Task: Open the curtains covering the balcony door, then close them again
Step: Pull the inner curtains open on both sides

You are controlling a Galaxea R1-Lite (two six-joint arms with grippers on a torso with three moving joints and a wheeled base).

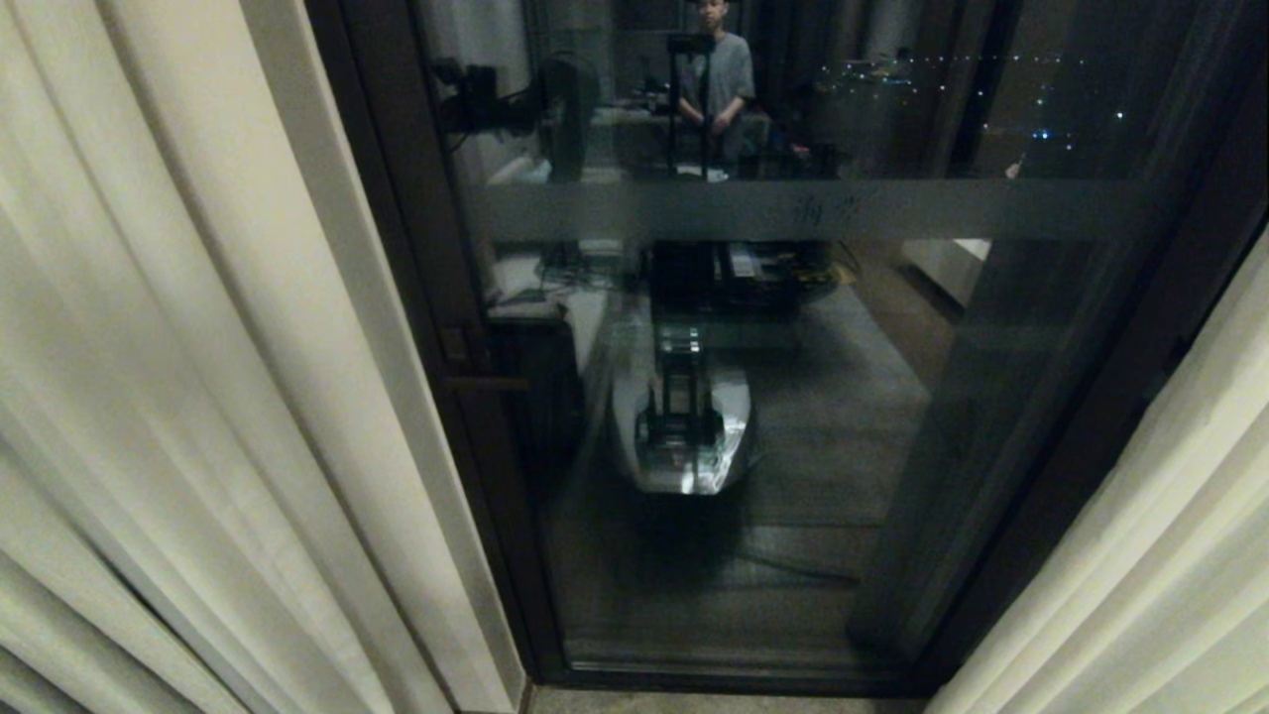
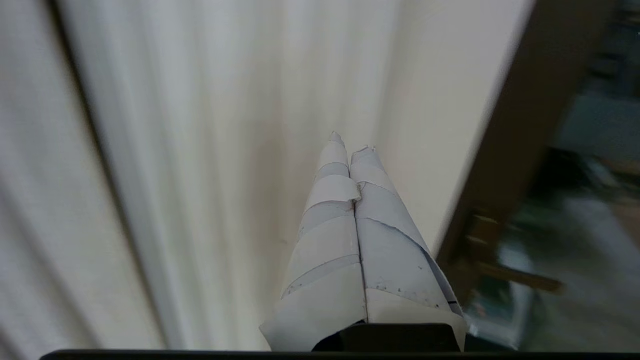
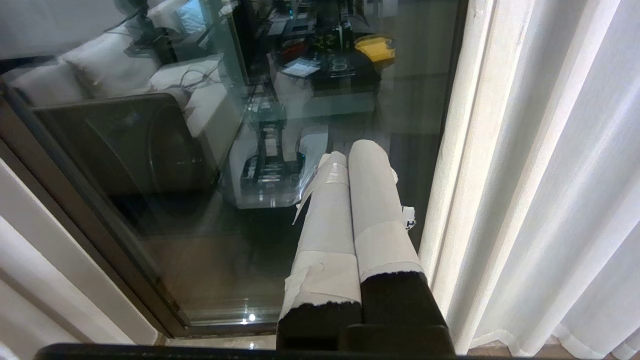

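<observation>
The curtains (image 1: 198,397) stand parted: one panel hangs at the left, the other at the right edge (image 1: 1170,516), and the balcony door (image 1: 793,397) with its frosted band is exposed between them. The opening half of the task therefore appears done; judged from this layout, drawing the panels back together is what remains. The head view shows both panels and the glass, with a standing person reflected in it, but neither arm. The left wrist view alone shows the left tool (image 2: 350,142), its taped fingers pressed together with no fabric between them, pointing at the left panel beside the dark door frame. The right wrist view alone shows the right tool (image 3: 357,150), also pressed together and empty, near the right panel's inner edge.
</observation>
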